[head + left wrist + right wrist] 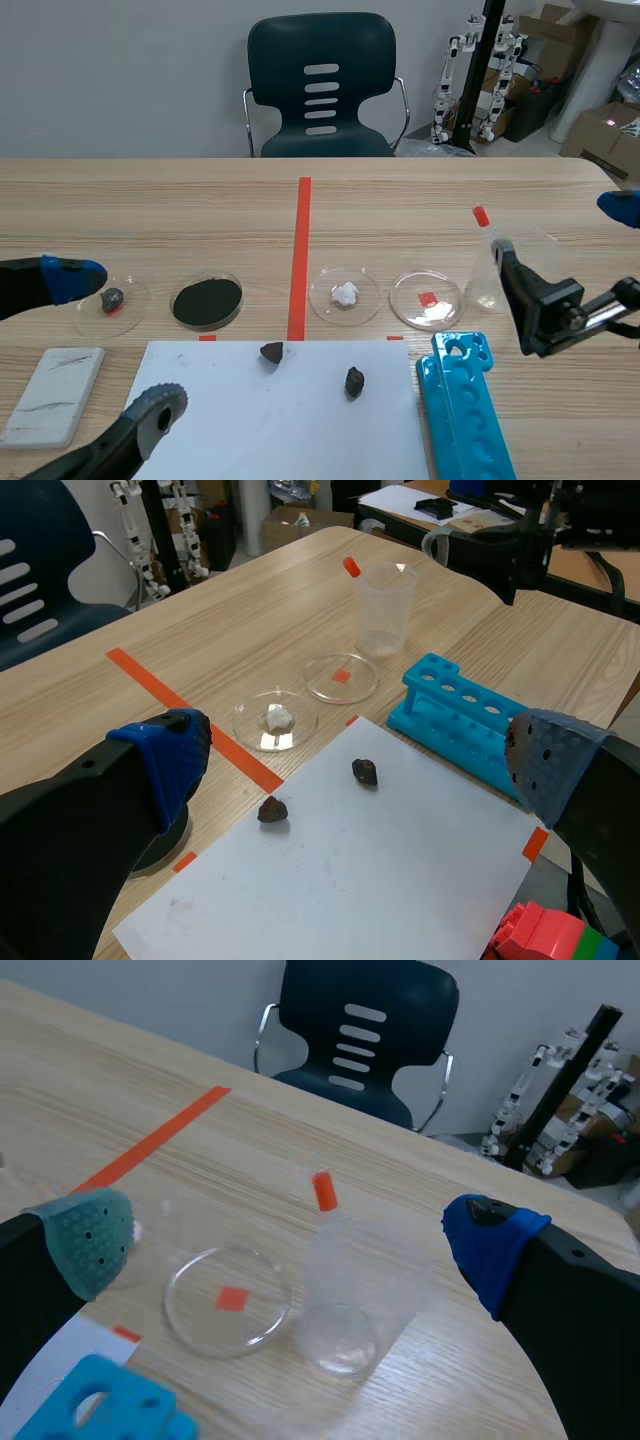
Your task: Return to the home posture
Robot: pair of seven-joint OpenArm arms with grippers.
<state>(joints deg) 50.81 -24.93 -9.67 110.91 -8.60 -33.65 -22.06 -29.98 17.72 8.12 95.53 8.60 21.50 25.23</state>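
My left gripper [120, 340] hangs open over the table's left front, one blue-padded finger above a small dish [112, 300] and the other over the corner of a white paper sheet [300, 430]. In the left wrist view this gripper [357, 752] holds nothing; two dark stones [364, 771] [271, 809] lie on the sheet [340, 890] below it. My right gripper [555, 228] is open at the right, above and just right of a clear beaker [490, 275]. In the right wrist view the gripper [290, 1243] is empty, with the empty beaker [345, 1310] under it.
A row of petri dishes crosses the middle: black powder [207, 300], white lump [345, 294], the last one empty over red tape [427, 298]. A blue tube rack [465, 410] lies right of the sheet, a grey slab [52, 395] left of it. A dark chair [320, 85] stands behind the table.
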